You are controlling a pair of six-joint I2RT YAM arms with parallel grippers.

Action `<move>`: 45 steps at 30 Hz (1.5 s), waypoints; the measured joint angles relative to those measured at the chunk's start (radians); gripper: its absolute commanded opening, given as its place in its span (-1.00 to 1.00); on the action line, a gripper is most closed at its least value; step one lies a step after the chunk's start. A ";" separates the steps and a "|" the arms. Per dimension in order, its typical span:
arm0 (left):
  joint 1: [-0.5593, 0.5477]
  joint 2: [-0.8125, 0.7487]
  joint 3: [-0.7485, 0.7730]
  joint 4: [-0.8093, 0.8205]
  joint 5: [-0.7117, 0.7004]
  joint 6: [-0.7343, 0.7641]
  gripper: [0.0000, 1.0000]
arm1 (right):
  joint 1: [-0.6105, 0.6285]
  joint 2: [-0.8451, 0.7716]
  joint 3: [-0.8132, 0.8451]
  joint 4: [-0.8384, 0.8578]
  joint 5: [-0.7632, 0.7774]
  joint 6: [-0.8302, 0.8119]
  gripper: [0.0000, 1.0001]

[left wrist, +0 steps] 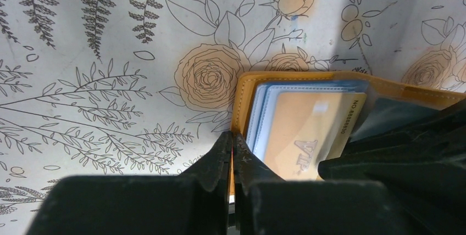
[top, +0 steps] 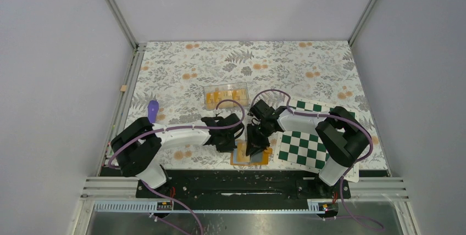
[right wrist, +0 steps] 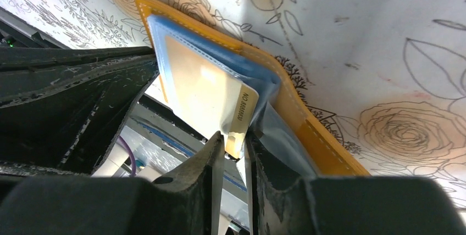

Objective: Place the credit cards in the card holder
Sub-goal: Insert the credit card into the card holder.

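Observation:
The orange card holder (top: pixel 240 161) lies open near the table's front edge. My left gripper (top: pixel 229 138) is shut on its orange edge (left wrist: pixel 244 98), with the fingertips (left wrist: pixel 232 139) pinching the cover. An orange-yellow credit card (right wrist: pixel 203 89) sits partly inside a light-blue pocket, and its numbered end sticks out. My right gripper (top: pixel 255 146) is partly open around that end, with the card's corner between the fingertips (right wrist: pixel 233 139). The same card shows in the left wrist view (left wrist: pixel 308 130). More orange cards lie in the clear box (top: pixel 225 95).
One green-and-white chequered board lies to the right under the right arm. A purple object (top: pixel 153 111) lies on the left of the floral cloth. The table's front rail (top: pixel 247 183) is just in front of the card holder.

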 measured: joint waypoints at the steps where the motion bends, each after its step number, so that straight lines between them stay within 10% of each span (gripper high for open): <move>1: 0.000 0.000 0.002 -0.002 -0.001 0.000 -1.00 | 0.004 0.000 0.003 -0.001 0.000 0.002 -0.47; 11: -0.006 0.000 0.011 -0.013 -0.009 0.001 -0.99 | 0.019 0.019 0.010 0.011 -0.032 0.018 -0.24; 21: -0.026 -0.071 -0.016 -0.104 -0.048 -0.005 0.16 | 0.027 0.002 0.011 0.000 -0.017 -0.023 -0.08; 28: -0.029 -0.259 -0.171 -0.082 -0.019 0.015 0.20 | 0.029 -0.076 0.008 -0.022 0.023 -0.057 -0.40; 45: -0.003 -0.455 -0.491 0.606 0.275 -0.088 0.03 | 0.023 -0.062 -0.072 0.008 0.030 -0.084 -0.98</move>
